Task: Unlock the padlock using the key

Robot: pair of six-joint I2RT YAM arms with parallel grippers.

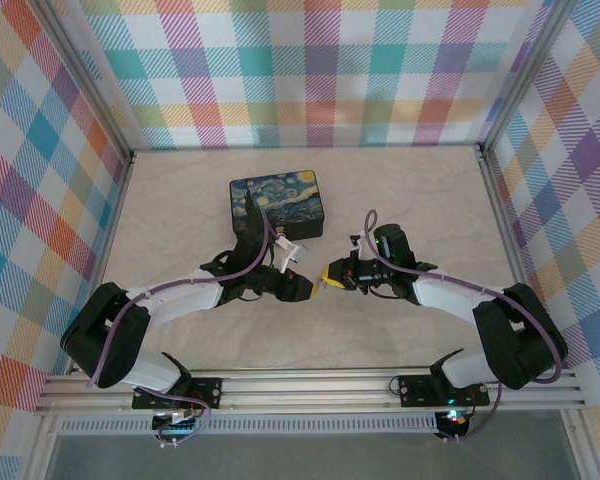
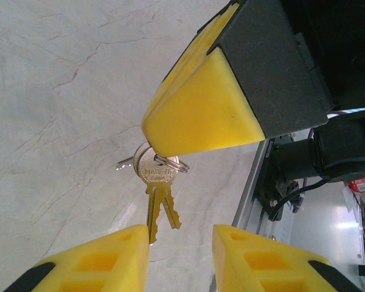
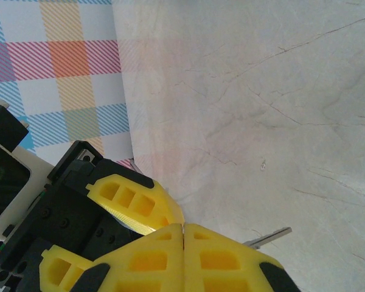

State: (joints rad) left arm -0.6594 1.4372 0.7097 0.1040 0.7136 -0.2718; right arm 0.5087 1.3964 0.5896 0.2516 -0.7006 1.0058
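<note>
My right gripper (image 1: 330,274) is shut on the key bunch at the middle of the table. In the left wrist view two brass keys (image 2: 156,182) hang on a small ring under its yellow fingertips (image 2: 201,109). My left gripper (image 2: 181,236) stands open just below them, and the longer blade's tip is beside its left finger (image 2: 109,258), not pinched. In the right wrist view the fingers (image 3: 183,229) are pressed together and a silver key blade (image 3: 269,236) pokes out beside them. The padlock is out of view. From above, the left gripper (image 1: 306,290) meets the right one tip to tip.
A dark box with a night-sky lid (image 1: 277,205) sits just behind the grippers. Checked walls close in the left, back and right sides. An aluminium rail (image 1: 310,390) runs along the near edge, and the marble-patterned tabletop (image 1: 420,200) spreads around the arms.
</note>
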